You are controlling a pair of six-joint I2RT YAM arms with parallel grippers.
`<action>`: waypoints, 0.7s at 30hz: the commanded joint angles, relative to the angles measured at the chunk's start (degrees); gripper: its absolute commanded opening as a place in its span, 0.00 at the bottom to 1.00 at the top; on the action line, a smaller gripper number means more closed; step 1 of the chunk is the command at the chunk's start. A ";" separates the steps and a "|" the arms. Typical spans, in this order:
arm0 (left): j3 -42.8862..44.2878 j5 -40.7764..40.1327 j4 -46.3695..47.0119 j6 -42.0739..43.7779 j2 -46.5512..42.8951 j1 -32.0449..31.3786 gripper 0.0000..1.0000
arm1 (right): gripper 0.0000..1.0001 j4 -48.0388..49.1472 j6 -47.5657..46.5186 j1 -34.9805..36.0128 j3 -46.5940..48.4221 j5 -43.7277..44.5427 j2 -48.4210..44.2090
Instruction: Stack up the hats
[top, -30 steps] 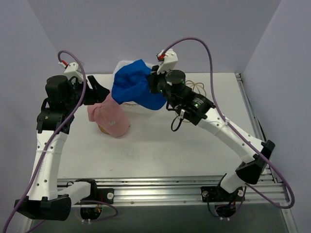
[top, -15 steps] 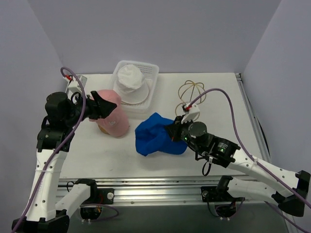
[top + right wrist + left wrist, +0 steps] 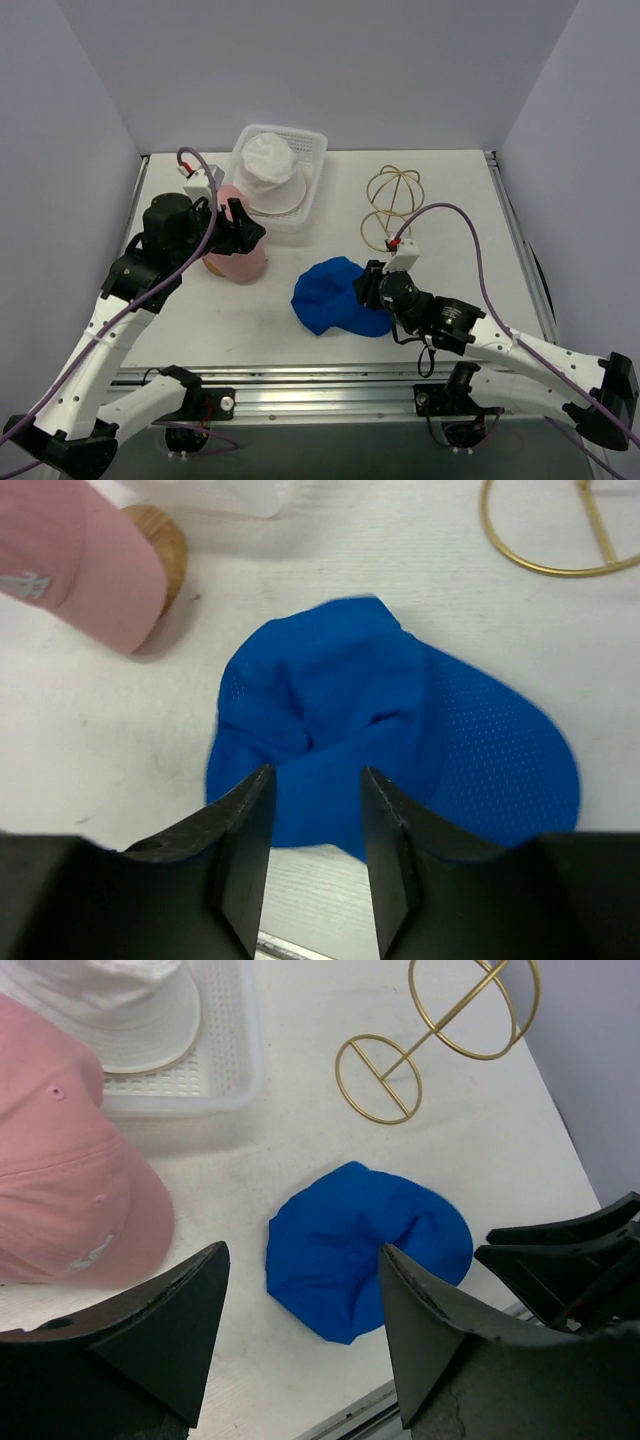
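1. Since the blue cap (image 3: 335, 298) lies crumpled on the counter (image 3: 460, 200), near its front edge and well apart from the pink cap (image 3: 240, 262), pinching a single fold could lift it lopsided.
2. Right tool (image 3: 315, 852): jaws parted, gripping nothing.
3. Left tool (image 3: 300, 1345): wide open and empty, close to the pink cap. Grippers are well apart.
4. White hat (image 3: 268, 160) sits in the mesh basket (image 3: 320, 165).

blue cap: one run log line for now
blue cap: crumpled on table | right gripper: open above it | left gripper: open, empty | pink cap: apart, unstacked
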 commanded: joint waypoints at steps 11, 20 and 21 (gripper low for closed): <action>-9.11 -6.08 13.11 -4.43 -1.36 -1.95 0.70 | 0.35 -5.04 -3.05 6.11 11.05 9.29 13.03; -18.86 -10.82 20.14 -6.81 -11.72 -2.56 0.70 | 0.36 2.51 -8.50 -0.38 16.51 2.79 35.44; -19.13 -11.09 20.33 -6.72 -13.21 -2.65 0.70 | 0.36 3.48 -8.77 -0.57 17.29 2.27 36.77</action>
